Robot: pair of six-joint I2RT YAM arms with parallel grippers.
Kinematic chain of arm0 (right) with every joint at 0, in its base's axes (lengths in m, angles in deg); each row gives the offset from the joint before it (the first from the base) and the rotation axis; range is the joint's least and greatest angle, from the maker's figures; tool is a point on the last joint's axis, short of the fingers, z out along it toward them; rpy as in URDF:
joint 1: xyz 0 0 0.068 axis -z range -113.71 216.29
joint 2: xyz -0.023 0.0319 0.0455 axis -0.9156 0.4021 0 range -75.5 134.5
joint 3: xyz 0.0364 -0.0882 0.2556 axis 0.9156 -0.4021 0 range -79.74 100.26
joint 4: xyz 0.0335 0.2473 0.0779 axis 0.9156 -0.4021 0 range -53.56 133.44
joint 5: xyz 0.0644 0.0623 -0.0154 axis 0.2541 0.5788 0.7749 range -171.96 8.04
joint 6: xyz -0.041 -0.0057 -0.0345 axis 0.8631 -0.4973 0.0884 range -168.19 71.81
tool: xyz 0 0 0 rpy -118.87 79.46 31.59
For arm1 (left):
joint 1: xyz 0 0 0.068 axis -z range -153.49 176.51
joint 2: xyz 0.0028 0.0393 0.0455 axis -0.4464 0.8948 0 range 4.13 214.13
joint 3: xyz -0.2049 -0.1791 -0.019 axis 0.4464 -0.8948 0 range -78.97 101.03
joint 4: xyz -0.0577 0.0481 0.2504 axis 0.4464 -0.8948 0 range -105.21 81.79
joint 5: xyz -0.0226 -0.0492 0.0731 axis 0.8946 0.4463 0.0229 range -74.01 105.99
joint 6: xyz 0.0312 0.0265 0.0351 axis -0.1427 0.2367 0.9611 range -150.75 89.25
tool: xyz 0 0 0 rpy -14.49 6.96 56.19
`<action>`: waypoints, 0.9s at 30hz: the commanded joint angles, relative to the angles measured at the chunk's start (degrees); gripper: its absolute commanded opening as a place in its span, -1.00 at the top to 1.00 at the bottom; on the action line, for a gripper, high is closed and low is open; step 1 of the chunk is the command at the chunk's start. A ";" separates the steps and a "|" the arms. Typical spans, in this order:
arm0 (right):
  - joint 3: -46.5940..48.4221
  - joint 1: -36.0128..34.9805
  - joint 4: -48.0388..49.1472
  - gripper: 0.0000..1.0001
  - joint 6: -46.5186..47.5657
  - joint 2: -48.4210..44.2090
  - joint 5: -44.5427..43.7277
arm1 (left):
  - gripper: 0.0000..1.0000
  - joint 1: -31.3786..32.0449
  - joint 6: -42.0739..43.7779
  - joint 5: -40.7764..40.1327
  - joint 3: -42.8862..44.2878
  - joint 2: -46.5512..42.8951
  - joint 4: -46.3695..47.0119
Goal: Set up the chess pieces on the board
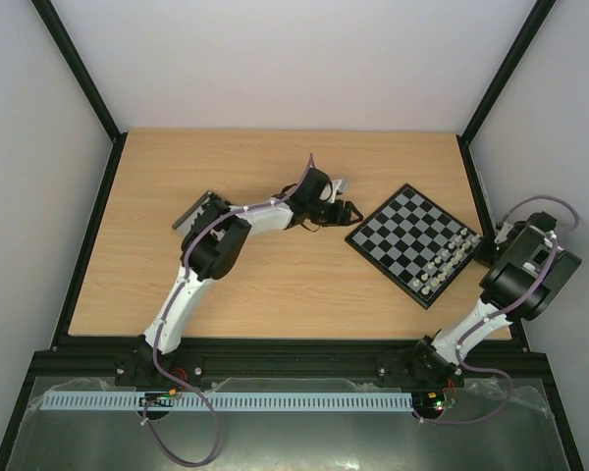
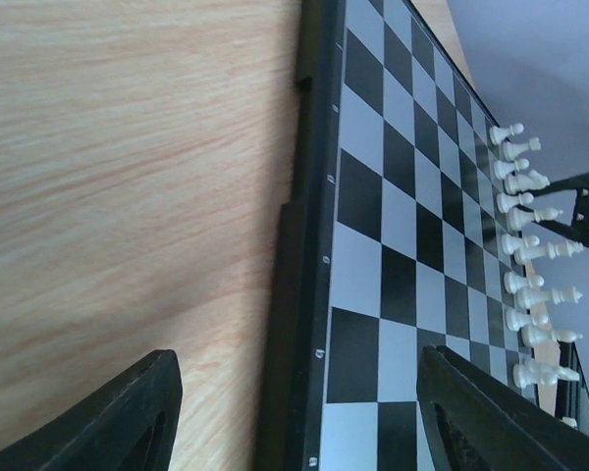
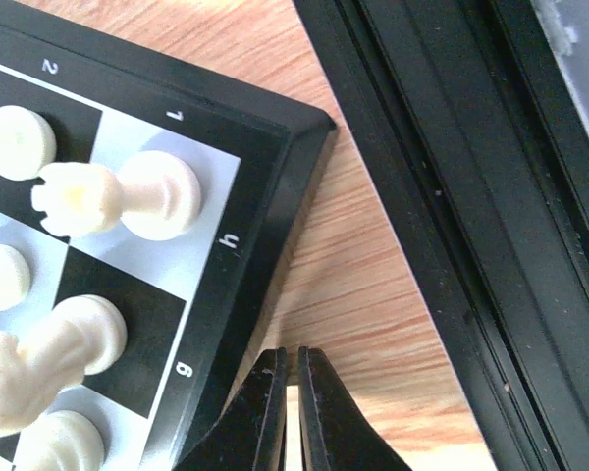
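Note:
The board (image 1: 412, 235) lies turned like a diamond at the right of the table. White chess pieces (image 1: 450, 257) stand in two rows along its near right side; they also show in the left wrist view (image 2: 528, 245) and the right wrist view (image 3: 157, 194). Black pieces are in view in the grey tray at the left. My left gripper (image 1: 351, 211) is open and empty at the board's left corner, its jaws straddling the board's black border (image 2: 319, 294). My right gripper (image 3: 293, 365) is shut on nothing, low over bare wood just off the board's h1 corner (image 3: 309, 128).
A grey tray (image 1: 189, 208) lies at the back left, partly hidden behind the left arm. The black frame rail (image 3: 452, 196) runs close along the right of the right gripper. The table's black edge (image 1: 476, 186) passes near the board.

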 commanded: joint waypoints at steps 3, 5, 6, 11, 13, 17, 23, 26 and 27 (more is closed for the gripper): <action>-0.62 -2.49 -4.49 0.85 0.77 3.54 1.25 | -0.36 1.38 1.80 1.64 1.19 -0.07 -0.22; -0.67 -3.55 -4.57 0.85 0.61 3.38 1.46 | -0.36 1.49 2.18 1.68 1.08 -0.12 -0.69; -0.66 -4.10 -4.55 0.85 0.45 3.22 1.53 | -0.36 1.57 2.30 1.63 0.83 -0.25 -0.92; -0.23 -7.13 -4.78 0.85 -0.29 3.26 1.47 | -0.35 1.59 1.64 1.50 -2.72 -2.20 0.42; 0.14 -8.49 -4.97 0.85 -0.64 3.52 1.41 | -0.35 1.59 1.27 1.21 -5.56 -3.98 1.88; 1.30 -11.20 -5.34 0.86 -1.63 3.81 1.14 | -0.35 1.57 1.03 -0.67 -13.20 -8.43 4.57; 1.87 -16.43 -5.98 0.90 -1.95 3.40 -0.36 | -0.34 1.50 -0.90 -2.14 -24.09 -15.52 10.81; 1.65 -19.04 -6.26 0.91 -2.03 3.00 -0.57 | -0.35 1.50 -0.47 -3.33 -27.79 -18.10 11.55; 1.65 -19.81 -6.38 0.91 -2.04 2.89 -0.57 | -0.35 1.50 -0.08 -3.85 -28.92 -18.84 11.39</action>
